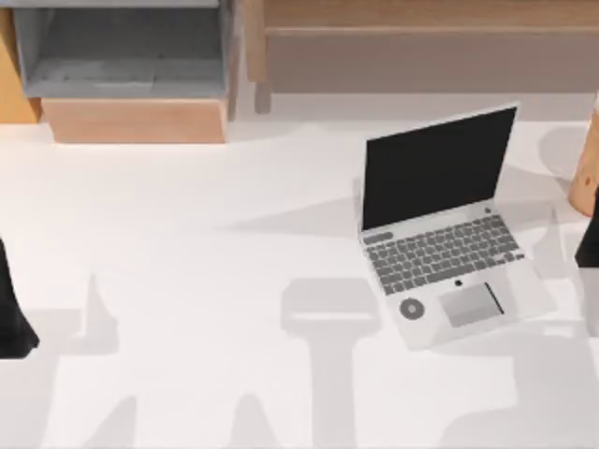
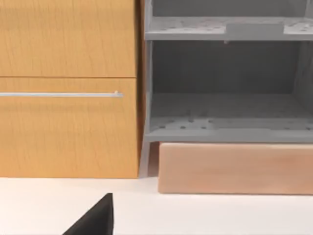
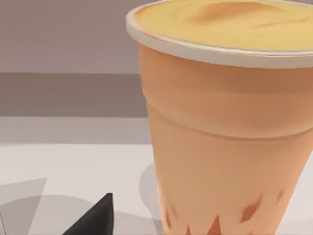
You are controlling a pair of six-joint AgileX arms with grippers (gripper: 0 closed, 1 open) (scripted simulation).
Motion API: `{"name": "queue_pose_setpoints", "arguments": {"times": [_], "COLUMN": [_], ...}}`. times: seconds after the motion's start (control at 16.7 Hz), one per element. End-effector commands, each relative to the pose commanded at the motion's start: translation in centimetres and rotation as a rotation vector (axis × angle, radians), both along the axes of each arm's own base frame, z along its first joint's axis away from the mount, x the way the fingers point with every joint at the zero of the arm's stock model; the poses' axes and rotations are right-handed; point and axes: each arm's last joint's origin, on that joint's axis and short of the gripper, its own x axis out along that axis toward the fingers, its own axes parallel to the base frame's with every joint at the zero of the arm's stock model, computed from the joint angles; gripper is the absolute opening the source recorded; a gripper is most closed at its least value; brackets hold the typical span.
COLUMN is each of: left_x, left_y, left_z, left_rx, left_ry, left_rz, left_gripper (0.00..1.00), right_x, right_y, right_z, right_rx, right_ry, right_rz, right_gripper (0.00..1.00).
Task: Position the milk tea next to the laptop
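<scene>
The milk tea (image 1: pixel 584 176) is a tan cup standing at the table's far right edge, to the right of the laptop and apart from it. Seen close up in the right wrist view, the milk tea (image 3: pixel 220 137) has a yellow top and a pale rim. My right gripper (image 1: pixel 590 238) is a dark shape at the right edge, just in front of the cup; a black part of it (image 3: pixel 95 219) shows low beside the cup. The silver-grey laptop (image 1: pixel 449 234) lies open at centre right, black screen up. My left gripper (image 1: pixel 14 313) rests parked at the left edge.
A grey open shelf unit (image 1: pixel 122 51) on a pale wooden plinth (image 1: pixel 136 120) stands at the back left, beside an orange wooden cabinet (image 2: pixel 68 88). A wooden bench (image 1: pixel 421 37) runs along the back right. The bare white table (image 1: pixel 187 243) spreads left of the laptop.
</scene>
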Motion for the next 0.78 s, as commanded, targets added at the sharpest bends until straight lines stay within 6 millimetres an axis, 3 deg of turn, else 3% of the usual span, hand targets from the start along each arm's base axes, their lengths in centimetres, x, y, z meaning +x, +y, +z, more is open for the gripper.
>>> {"name": "queue_pose_setpoints", "arguments": {"times": [0.42,0.78], "left_x": [0.0,0.0], "left_y": [0.0,0.0], "left_z": [0.0,0.0], "left_rx": [0.0,0.0], "left_ry": [0.0,0.0], "left_rz": [0.0,0.0], "left_gripper": [1.0,1.0], "right_x": [0.3,5.6], "right_y": [0.0,-0.1], "right_z": [-0.1,-0.7], "right_rx": [0.0,0.0], "right_ry": [0.003,-0.002], "right_rz": [0.001,0.0], "right_gripper": [1.0,1.0]}}
